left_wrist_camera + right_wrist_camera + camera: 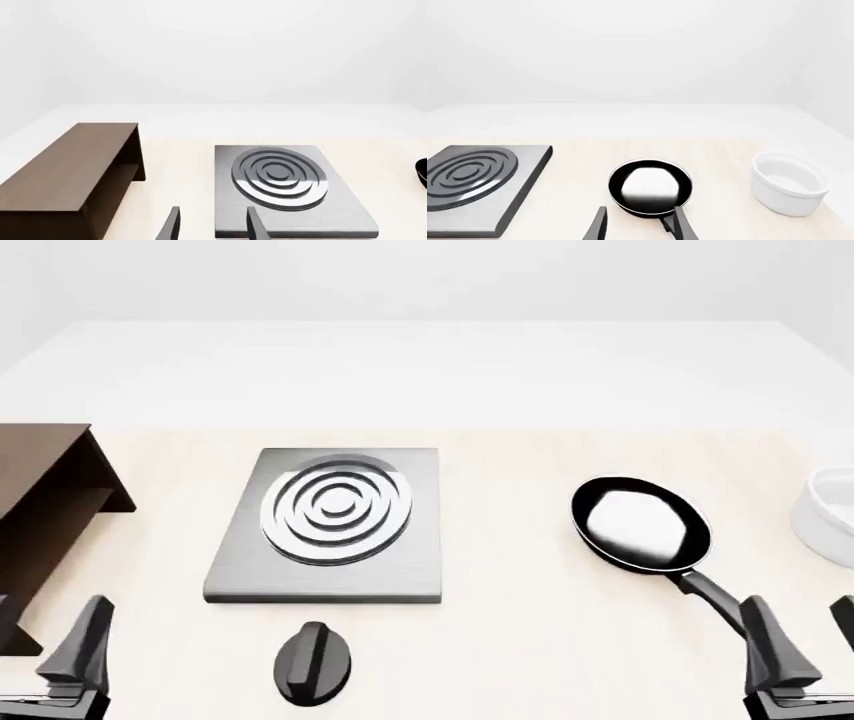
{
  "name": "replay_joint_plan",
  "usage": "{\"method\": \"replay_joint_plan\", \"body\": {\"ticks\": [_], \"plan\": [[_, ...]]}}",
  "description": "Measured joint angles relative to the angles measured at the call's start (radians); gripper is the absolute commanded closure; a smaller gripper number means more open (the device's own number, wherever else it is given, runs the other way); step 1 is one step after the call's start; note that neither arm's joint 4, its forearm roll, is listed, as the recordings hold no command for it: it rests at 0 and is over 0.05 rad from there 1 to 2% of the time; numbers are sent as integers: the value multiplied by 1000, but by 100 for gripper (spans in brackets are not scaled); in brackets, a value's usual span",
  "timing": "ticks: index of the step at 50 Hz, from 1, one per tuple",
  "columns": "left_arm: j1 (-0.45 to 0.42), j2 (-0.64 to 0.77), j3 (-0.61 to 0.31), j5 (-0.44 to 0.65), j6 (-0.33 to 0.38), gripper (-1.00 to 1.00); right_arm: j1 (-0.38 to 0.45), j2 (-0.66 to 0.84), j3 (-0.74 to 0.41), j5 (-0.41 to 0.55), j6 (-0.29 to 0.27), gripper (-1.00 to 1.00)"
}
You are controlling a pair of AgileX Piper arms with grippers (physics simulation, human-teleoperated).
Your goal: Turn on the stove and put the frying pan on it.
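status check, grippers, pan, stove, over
Left gripper and right gripper open, empty. Black frying pan on table right of grey metal stove; black oval knob untouched. Path clear.

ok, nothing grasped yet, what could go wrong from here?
1. The frying pan has a long thin handle reaching toward the right gripper; held by its end, the pan may tilt or twist in the jaws.
2. The white bowl sits close on the pan's right; a wide approach could knock it.
3. The knob is low and separate from the stove; the left gripper might push it instead of turning it.

Simulated kitchen tabletop: stove [334, 525], frying pan [641, 523], bowl [789, 183].
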Motion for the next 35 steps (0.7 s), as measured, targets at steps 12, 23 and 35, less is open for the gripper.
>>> {"method": "replay_joint_plan", "body": {"ticks": [12,23,35], "plan": [[-6,2,-4,1,1,-100,0,6,-1,-1,-1,-100],[-11,0,-8,2,-2,-100,0,12,-2,-2,-2,-100],[12,13,-12,16,10,-100,-1,8,-3,3,-1,-100]]}}
